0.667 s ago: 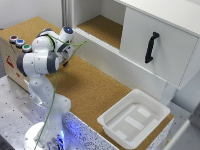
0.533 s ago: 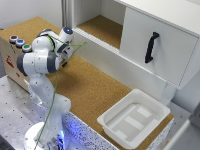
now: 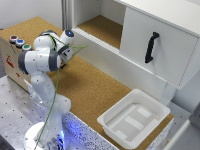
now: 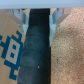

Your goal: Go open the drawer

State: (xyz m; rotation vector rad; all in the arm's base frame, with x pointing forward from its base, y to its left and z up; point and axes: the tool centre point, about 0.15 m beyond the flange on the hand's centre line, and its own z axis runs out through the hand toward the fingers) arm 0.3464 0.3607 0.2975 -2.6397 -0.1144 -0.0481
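The drawer [image 3: 172, 55] is a white front panel with a black vertical handle [image 3: 151, 47], set in the white cabinet at the exterior view's right. My arm [image 3: 42, 57] stands far from it, at the exterior view's left, with the wrist bent down beside a cardboard box [image 3: 10, 60]. My fingers are partly hidden behind the arm in that view. In the wrist view my gripper [image 4: 38, 15] is open with nothing between its fingers [image 4: 22, 19]. It hangs over a dark gap [image 4: 36, 55] between the printed box [image 4: 11, 47] and the cork surface [image 4: 67, 55].
A white plastic bin [image 3: 134, 120] sits on the cork tabletop [image 3: 95, 85] near the front edge, below the drawer. An open cork-floored shelf [image 3: 102, 27] lies left of the drawer. Coloured buttons [image 3: 19, 42] top the cardboard box. A green cable [image 3: 56, 90] hangs along the arm.
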